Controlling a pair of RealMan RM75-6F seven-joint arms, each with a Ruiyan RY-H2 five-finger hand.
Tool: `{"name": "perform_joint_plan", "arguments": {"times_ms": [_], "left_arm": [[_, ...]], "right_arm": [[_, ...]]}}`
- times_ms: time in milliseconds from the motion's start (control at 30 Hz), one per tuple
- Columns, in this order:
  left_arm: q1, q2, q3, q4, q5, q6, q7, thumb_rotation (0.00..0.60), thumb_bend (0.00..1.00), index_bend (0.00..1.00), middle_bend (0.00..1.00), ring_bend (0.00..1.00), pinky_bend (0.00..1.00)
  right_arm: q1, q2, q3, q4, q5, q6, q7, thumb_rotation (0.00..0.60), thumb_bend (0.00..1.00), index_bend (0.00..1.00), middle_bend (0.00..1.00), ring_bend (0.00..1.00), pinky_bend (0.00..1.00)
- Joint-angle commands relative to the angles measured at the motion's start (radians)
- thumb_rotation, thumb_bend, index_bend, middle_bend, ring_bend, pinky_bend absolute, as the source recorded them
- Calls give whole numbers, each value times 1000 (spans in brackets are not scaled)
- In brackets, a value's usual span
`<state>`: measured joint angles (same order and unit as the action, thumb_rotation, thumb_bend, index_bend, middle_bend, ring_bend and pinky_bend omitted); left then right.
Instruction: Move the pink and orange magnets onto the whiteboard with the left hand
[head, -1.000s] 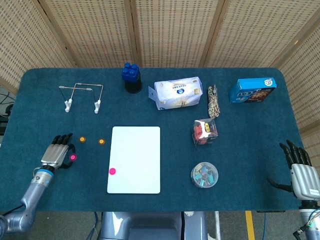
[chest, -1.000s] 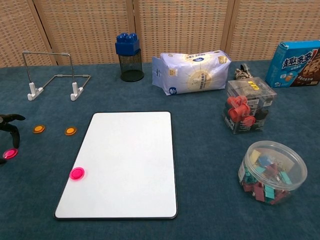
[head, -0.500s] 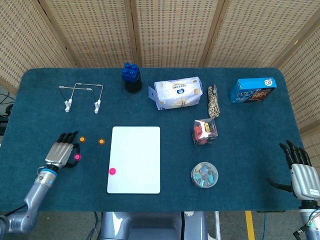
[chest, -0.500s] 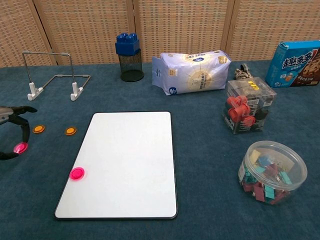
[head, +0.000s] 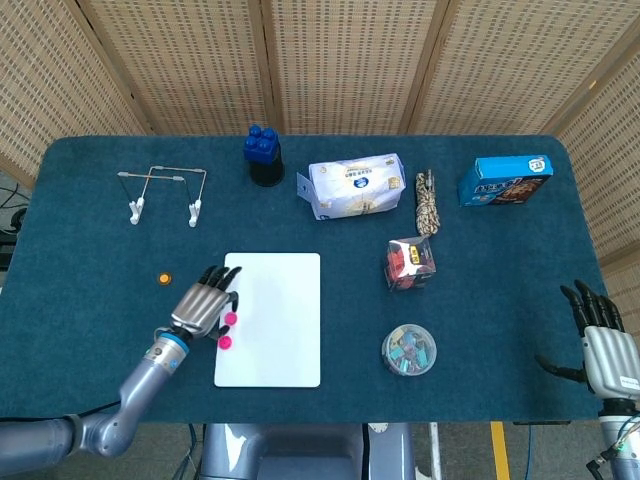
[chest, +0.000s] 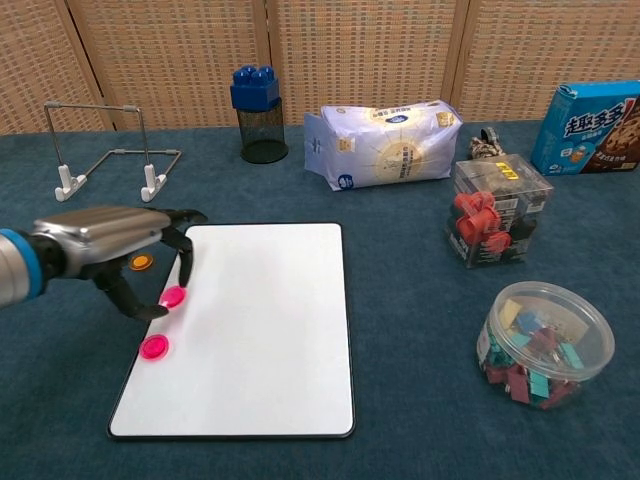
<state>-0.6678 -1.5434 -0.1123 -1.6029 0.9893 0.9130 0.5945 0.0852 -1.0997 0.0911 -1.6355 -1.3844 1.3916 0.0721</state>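
Chest view showed the left hand (chest: 110, 250) carried in from the bench's left edge, where it had hovered a second earlier, to the left rim of the whiteboard (chest: 260, 330), with a pink magnet (chest: 172, 296) pinched between thumb and a fingertip, the other fingers (chest: 185, 262) stretched out beyond it. That magnet had been lifted from the cloth near the left edge and now hung just over the board's left margin; whether it touched the surface could not be told. A second pink magnet (chest: 154, 347) already lay on the board near its left rim, unmoved. One orange magnet (chest: 141, 262) peeked out from under the hand on the cloth just beside the board's left edge, and the head view showed the other orange magnet (head: 164, 278) further toward the bench's left edge; both had stayed put. The right hand (head: 605, 345) rested at the bench's right front corner, fingers spread and holding nothing. By the look of it, the pink part of the job was nearly finished, needing only to be carried into place and released, while both orange pieces remained to be fetched.
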Motion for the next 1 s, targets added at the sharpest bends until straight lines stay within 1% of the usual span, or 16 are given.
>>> {"name": "perform_joint_plan", "arguments": {"times_ms": [33,167,267,367,400,433,500,533,567,633,700,800,933,1000], "left_arm": [[-47,-52,-5,2,-40,-21,40,600,314,544,0,0,0],[-74,-77,2,2,-47,-36,46,600,310,544,0,0,0],[-87,-92,21,2,-43,-48,44,600,304,544,0,0,0],[-94,-87,40,2,-45,-56,45,600,246,529,0,0,0],[-95,-82,46,0,-46,-56,44,600,205,484,0,0,0],[-96,-78,49,-4,-47,-57,41,600,164,412,0,0,0],[-95,-58,51,-18,-41,-54,24,600,121,278,0,0,0],[-93,-49,50,-23,-29,-47,15,600,110,231,0,0,0],[-90,-40,49,-27,-15,-38,6,600,108,215,0,0,0],[-84,-23,44,-31,12,-21,-19,600,113,208,0,0,0],[-77,4,28,-24,35,2,-53,600,121,208,0,0,0],[-74,34,14,7,39,14,-78,600,145,209,0,0,0],[-72,55,6,77,12,1,-108,600,258,284,0,0,0],[-72,56,3,124,-16,-16,-122,600,294,312,0,0,0]], "right_arm": [[1,2,1,-1,6,-6,-2,600,162,0,0,0,0],[3,4,2,-5,15,-14,-3,600,159,0,0,0,0],[5,8,3,-8,22,-22,-4,600,160,0,0,0,0],[6,11,2,-11,25,-26,-6,600,160,0,0,0,0],[5,12,2,-12,26,-27,-6,600,162,0,0,0,0],[5,12,2,-12,26,-28,-5,600,162,0,0,0,0],[5,13,1,-13,26,-28,-5,600,162,0,0,0,0],[6,13,1,-13,26,-29,-5,600,160,0,0,0,0],[6,14,1,-13,26,-30,-5,600,160,0,0,0,0],[6,14,1,-14,27,-31,-5,600,159,0,0,0,0],[7,16,0,-17,28,-33,-6,600,163,0,0,0,0],[7,17,0,-19,32,-37,-6,600,162,0,0,0,0],[8,20,0,-23,36,-41,-7,600,160,0,0,0,0],[8,21,-1,-24,36,-42,-8,600,162,0,0,0,0]]}}
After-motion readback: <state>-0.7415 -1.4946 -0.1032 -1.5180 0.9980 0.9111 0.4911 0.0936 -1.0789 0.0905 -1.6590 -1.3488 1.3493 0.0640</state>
